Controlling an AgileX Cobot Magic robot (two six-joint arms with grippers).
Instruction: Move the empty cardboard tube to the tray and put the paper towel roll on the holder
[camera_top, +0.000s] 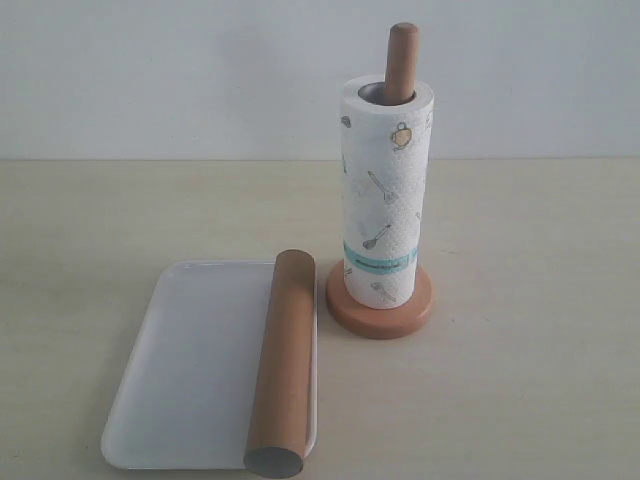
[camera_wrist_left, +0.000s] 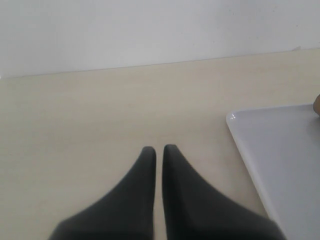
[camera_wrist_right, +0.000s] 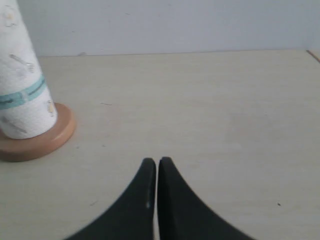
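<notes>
Cardboard tube (camera_top: 283, 365) lies on tray (camera_top: 190, 370), along its 3 o'clock rim. Paper towel roll (camera_top: 385, 190) is seated on holder (camera_top: 380, 312), 1 o'clock of tray. Left gripper (camera_wrist_left: 159, 149) and right gripper (camera_wrist_right: 157, 161): jaws closed, empty. Risk: tube may roll off the low rim if nudged.

Tube (camera_top: 282, 362) on tray's (camera_top: 190, 370) right edge; roll (camera_top: 386, 200) on holder (camera_top: 380, 312).

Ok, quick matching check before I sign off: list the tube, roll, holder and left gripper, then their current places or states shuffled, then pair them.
Things:
1. empty cardboard tube
2. paper towel roll
3. holder
4. left gripper

Places or states:
A. shut, holding nothing, above the table by a corner of the tray
B. upright on the table, its top poking out above the roll
C. lying along the tray's right side
D. upright, threaded onto the wooden stand

Pairs: 1-C, 2-D, 3-B, 4-A.
</notes>
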